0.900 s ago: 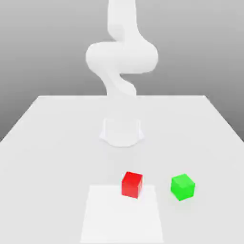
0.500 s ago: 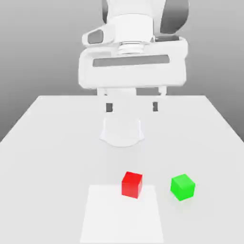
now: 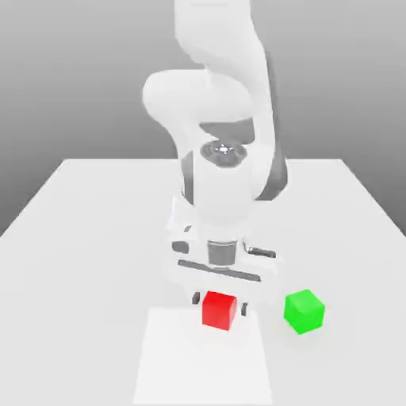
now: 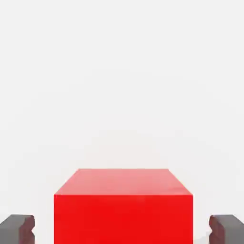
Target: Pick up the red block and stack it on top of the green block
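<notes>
Okay, gripper: [image 3: 220, 304] fingers apart, one on either side of the red block, a gap showing at each side; no clamp on it.
Red block: [image 3: 219, 311] on the worktop [image 3: 71, 325], at the edge of the pale rectangle [image 3: 202, 369] nearest the arm's base; flat, unlifted.
Green block: [image 3: 304, 312] on the worktop, well apart from the red one, towards the exterior view's right; nothing on top.
Done: reach looks mostly there, gripper lined up over the red block.
Left: close, lift, carry across, lower onto the green block, release. Stack not begun; early stage, I judge.
Next move: probably squeeze, maybe after a touch more lowering.
Risk: uneven contact could nudge or twist the red block.
Exterior view gives: both blocks together, the arm [image 3: 222, 178], the spacing between pick spot and target.
Hand view adds: close look at the red block's smooth faces, squared up between the finger pads [image 4: 29, 229], the clearance beside each plain to see.
</notes>
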You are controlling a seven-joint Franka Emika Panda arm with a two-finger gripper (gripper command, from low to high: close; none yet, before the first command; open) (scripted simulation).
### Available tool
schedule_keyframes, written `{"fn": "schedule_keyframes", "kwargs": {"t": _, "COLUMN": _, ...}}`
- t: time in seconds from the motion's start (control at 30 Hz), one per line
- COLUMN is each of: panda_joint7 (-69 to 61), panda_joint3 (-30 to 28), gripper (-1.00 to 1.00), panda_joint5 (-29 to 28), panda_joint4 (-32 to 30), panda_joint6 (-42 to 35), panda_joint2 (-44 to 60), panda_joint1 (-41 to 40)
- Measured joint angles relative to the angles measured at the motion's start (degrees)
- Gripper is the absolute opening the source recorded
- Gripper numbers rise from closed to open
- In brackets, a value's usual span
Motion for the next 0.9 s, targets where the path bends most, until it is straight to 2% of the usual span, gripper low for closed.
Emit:
{"fn": "schedule_keyframes", "kwargs": {"t": 0.13, "panda_joint7": 0.0, "panda_joint3": -0.3, "gripper": -1.00, "panda_joint5": 0.1, "panda_joint4": 0.0, "panda_joint6": 0.3, "panda_joint2": 0.3, "panda_joint1": 0.3}}
{"fn": "schedule_keyframes", "kwargs": {"t": 0.4, "panda_joint7": -3.7, "panda_joint3": 1.4, "gripper": -1.00, "panda_joint5": 5.5, "panda_joint4": -2.0, "panda_joint6": -12.5, "panda_joint2": -14.6, "panda_joint1": 0.4}}
{"fn": "schedule_keyframes", "kwargs": {"t": 0.7, "panda_joint7": 17.8, "panda_joint3": 13.4, "gripper": -1.00, "panda_joint5": 9.9, "panda_joint4": 3.7, "panda_joint6": -21.8, "panda_joint2": -18.3, "panda_joint1": 9.7}}
{"fn": "schedule_keyframes", "kwargs": {"t": 0.77, "panda_joint7": 22.0, "panda_joint3": 15.5, "gripper": -1.00, "panda_joint5": 8.7, "panda_joint4": 4.6, "panda_joint6": -22.4, "panda_joint2": -17.8, "panda_joint1": 10.0}}
{"fn": "schedule_keyframes", "kwargs": {"t": 0.9, "panda_joint7": 28.3, "panda_joint3": 16.6, "gripper": -1.00, "panda_joint5": 1.3, "panda_joint4": 5.2, "panda_joint6": -21.2, "panda_joint2": -14.6, "panda_joint1": 8.1}}
